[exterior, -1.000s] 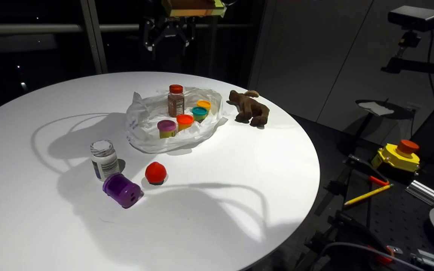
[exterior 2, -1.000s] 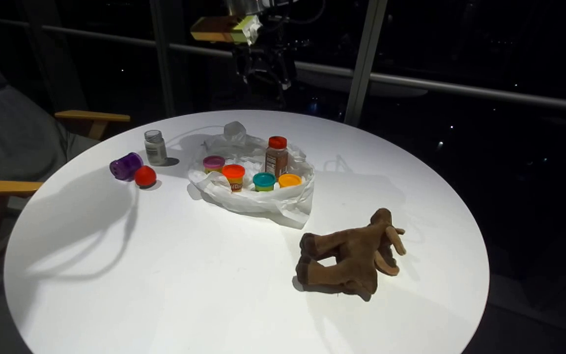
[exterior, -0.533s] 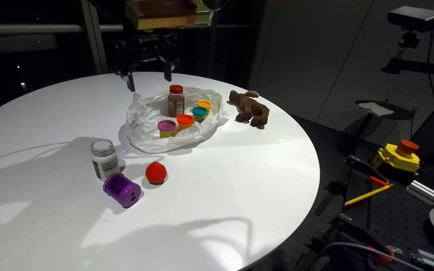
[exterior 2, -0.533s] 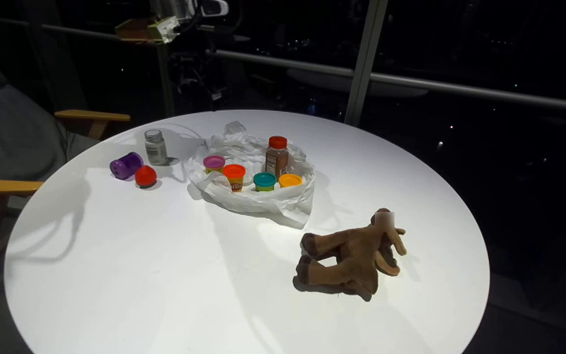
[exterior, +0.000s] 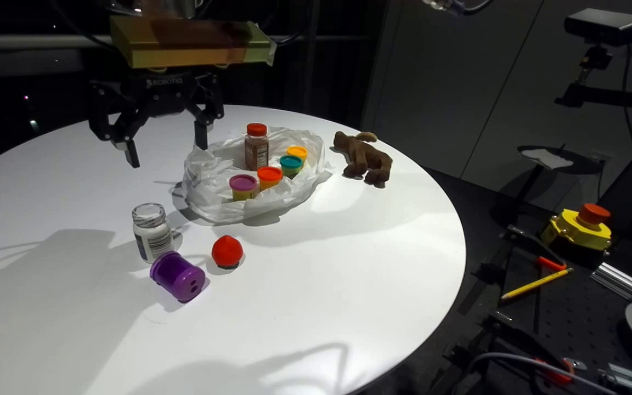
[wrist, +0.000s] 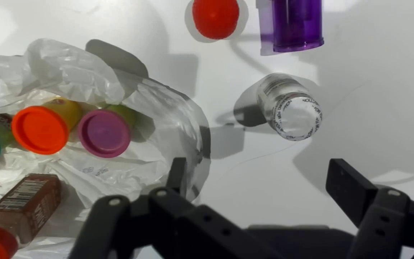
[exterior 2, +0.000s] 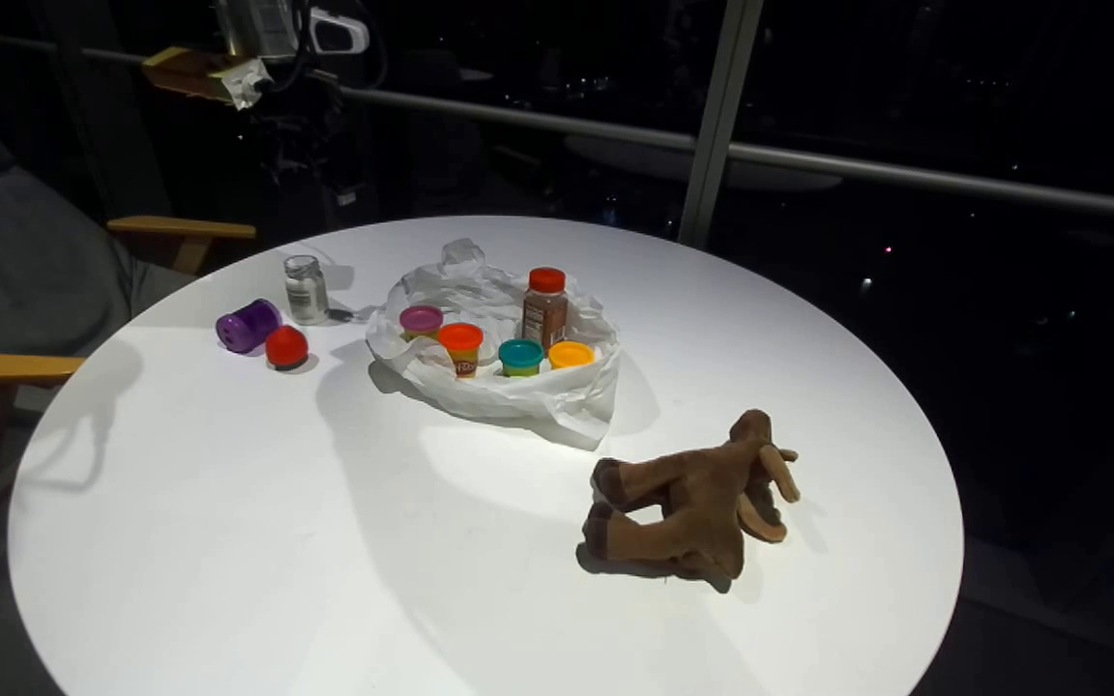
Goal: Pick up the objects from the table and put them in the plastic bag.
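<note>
My gripper [exterior: 167, 149] is open and empty, in the air above the table behind the white bottle; its fingers also frame bare table in the wrist view [wrist: 257, 171]. The white bottle [exterior: 154, 238] stands upright, ahead of the fingers in the wrist view [wrist: 282, 93]. A purple container [exterior: 178, 277] lies on its side beside it, with a red ball [exterior: 227, 252] close by. A brown plush toy [exterior 2: 692, 512] lies on its side, out of the wrist view. The white plastic bag [exterior 2: 489, 396] lies spread open, holding a red-lidded spice bottle [exterior: 256, 151] and several small tubs [exterior 2: 460, 348].
The round white table [exterior: 316, 307] carries everything. In the wrist view my left finger overlaps the bag's edge [wrist: 171, 115]. A chair armrest [exterior 2: 180, 229] stands by the table edge. A yellow stop-button box [exterior: 576, 230] sits on a cart off the table.
In an exterior view, my open gripper has come down and moved left, from behind the bag toward the white bottle. The objects on the table have not moved.
</note>
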`<state>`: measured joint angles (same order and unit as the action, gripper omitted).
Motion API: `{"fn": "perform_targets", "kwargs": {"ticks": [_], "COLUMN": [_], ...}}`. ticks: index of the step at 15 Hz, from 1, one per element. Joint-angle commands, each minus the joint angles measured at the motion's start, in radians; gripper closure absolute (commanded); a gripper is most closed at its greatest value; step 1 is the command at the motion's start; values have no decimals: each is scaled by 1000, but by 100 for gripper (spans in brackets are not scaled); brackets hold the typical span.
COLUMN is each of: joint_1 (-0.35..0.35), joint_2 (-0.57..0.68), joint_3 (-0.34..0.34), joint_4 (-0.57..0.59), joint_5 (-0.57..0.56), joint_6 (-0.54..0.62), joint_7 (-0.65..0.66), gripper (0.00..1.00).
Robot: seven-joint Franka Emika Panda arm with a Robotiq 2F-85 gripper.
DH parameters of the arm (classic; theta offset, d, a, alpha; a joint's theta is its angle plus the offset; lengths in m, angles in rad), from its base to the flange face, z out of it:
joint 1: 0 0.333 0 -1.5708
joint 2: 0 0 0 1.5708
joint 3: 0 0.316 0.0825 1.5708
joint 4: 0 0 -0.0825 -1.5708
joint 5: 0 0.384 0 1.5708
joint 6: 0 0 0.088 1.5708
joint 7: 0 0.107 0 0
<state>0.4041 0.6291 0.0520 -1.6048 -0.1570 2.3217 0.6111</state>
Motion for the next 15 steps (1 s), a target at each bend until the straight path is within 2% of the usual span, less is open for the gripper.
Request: {"fn": "perform_targets", "kwargs": {"ticks": [1, 6, 12, 13, 15], "joint_1": [0, 17, 54, 62, 75], "joint_2": [29, 88, 172, 180, 196], "joint_3": [17, 33, 19, 11, -6], "joint_4": [27, 34, 70, 80, 94], "joint_5": [38, 42, 34, 28, 18], "joint_6": [35, 78, 100, 105, 122], "joint_7": [-17, -28, -19, -10, 1], "gripper": [0, 0, 0, 16, 32]}}
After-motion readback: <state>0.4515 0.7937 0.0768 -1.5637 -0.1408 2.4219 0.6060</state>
